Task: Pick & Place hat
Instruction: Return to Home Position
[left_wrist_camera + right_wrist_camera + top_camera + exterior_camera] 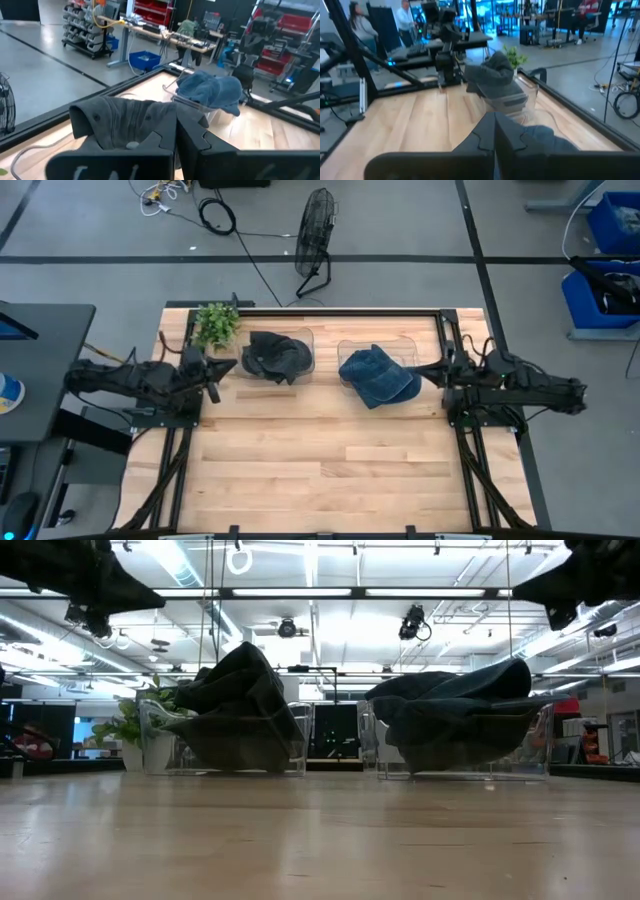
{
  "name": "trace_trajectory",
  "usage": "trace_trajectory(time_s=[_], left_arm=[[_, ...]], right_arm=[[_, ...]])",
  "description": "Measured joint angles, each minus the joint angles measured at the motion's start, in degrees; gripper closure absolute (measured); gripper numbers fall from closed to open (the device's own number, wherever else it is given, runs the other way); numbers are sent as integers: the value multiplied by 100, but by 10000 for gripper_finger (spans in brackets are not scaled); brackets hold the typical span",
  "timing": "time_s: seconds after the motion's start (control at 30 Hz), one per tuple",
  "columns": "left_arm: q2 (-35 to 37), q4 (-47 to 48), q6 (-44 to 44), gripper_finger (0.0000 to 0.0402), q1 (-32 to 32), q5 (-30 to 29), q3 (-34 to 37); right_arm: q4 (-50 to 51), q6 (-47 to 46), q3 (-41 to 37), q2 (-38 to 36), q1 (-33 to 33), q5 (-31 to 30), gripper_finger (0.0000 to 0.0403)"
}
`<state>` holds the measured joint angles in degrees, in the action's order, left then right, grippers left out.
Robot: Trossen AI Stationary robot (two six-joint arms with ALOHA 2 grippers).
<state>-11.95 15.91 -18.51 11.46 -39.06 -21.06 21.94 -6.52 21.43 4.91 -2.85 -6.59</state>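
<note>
A dark grey hat [277,355] lies crumpled in the left clear bin [306,340]. A blue denim hat [380,375] sits in the right clear bin [400,342], spilling over its near rim. My left gripper [230,366] hovers shut just left of the grey hat [120,120], raised above the table [150,602]. My right gripper [418,370] hovers shut just right of the blue hat [545,137], also raised [525,588]. Both hats [240,690] [460,700] rest inside their bins.
A small potted plant [215,325] stands at the table's far left corner, beside the left bin. A black frame [340,310] runs along the table's far edge. The wooden table top [320,460] stretches toward the near edge. A fan [318,230] stands on the floor beyond.
</note>
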Motion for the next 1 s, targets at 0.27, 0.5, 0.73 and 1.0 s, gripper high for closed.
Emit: trace_trajectory(time_s=[0.27,0.5,0.73,1.0], left_arm=[[193,-118,164,393,0,82,0],[194,-1961,1128,393,0,503,598],[194,-3277,1496,393,-4,867,1540],[187,-3801,1330,393,-4,875,2052]], right_arm=[[-261,-65,-241,-390,0,-2,399],[-1210,-245,-817,-490,0,-196,399],[-2011,-84,-1285,-491,0,135,399],[-2370,164,-1675,-492,0,297,399]])
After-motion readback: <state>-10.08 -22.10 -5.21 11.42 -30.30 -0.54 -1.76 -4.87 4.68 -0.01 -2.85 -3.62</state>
